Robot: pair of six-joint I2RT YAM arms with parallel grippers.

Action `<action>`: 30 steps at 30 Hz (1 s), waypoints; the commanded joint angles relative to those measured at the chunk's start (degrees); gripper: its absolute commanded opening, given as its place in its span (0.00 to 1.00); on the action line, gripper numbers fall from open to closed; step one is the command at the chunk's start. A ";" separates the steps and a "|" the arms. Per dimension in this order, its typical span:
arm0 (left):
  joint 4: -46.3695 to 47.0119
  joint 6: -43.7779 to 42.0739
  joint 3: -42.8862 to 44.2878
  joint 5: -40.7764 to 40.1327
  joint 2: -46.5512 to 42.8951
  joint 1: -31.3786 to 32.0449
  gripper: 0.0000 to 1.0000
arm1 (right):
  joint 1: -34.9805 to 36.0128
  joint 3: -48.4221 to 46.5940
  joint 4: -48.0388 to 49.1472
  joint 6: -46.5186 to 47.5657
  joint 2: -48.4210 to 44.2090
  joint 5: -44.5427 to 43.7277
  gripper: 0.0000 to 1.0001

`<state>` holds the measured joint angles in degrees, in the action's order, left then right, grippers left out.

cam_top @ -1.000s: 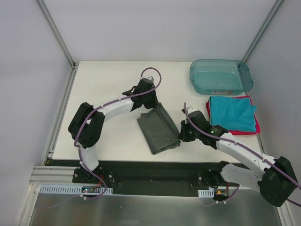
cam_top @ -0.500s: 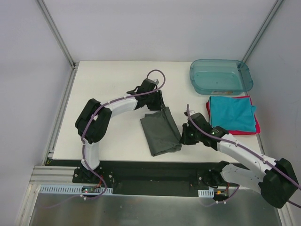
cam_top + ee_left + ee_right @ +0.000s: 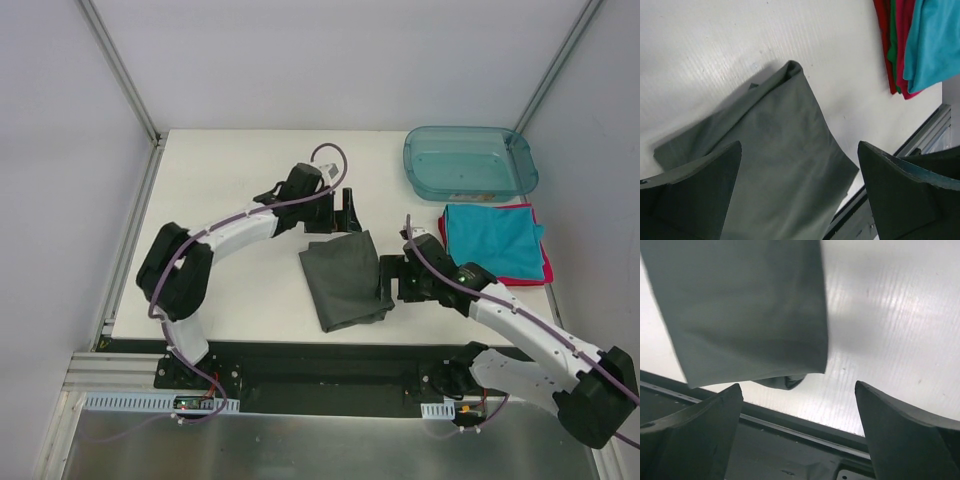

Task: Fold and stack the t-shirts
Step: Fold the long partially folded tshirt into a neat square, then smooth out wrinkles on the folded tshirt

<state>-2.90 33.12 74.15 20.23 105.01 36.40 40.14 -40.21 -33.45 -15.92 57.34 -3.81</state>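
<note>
Folded grey t-shirt (image 3: 345, 280) lies flat at the middle of the table (image 3: 230, 200), long axis far to near, near end skewed slightly right. Over its far edge, the left gripper (image 3: 346, 222) points slantwise, jaws spread wide, empty. At its right edge, the right gripper (image 3: 386, 280) is likewise spread and holds nothing. At right, teal t-shirt (image 3: 490, 238) is stacked on red-pink t-shirt (image 3: 497, 281).

One camera looked down from above and behind; both wrist cameras stared close between their jaws at the same grey t-shirt (image 3: 345, 280).
</note>
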 commanded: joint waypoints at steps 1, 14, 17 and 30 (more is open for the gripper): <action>0.26 -1.84 -5.67 -3.00 -11.40 0.25 0.99 | -0.24 -0.49 6.18 -1.30 -3.20 6.94 0.96; 0.17 2.38 -13.24 -3.35 -4.12 -0.37 0.99 | -0.59 0.13 17.19 -6.76 19.19 19.55 0.96; 0.26 3.70 -14.73 -3.36 -2.01 -0.98 0.99 | -2.60 -0.83 15.62 -4.83 24.20 18.06 0.96; 0.61 24.85 -36.78 -19.87 -17.63 5.33 0.99 | -9.37 -19.80 9.73 15.12 42.49 14.01 0.96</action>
<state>4.14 47.57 44.47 8.51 90.08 37.10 32.08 -55.18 -20.67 -10.79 94.41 14.13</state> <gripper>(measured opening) 0.990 0.959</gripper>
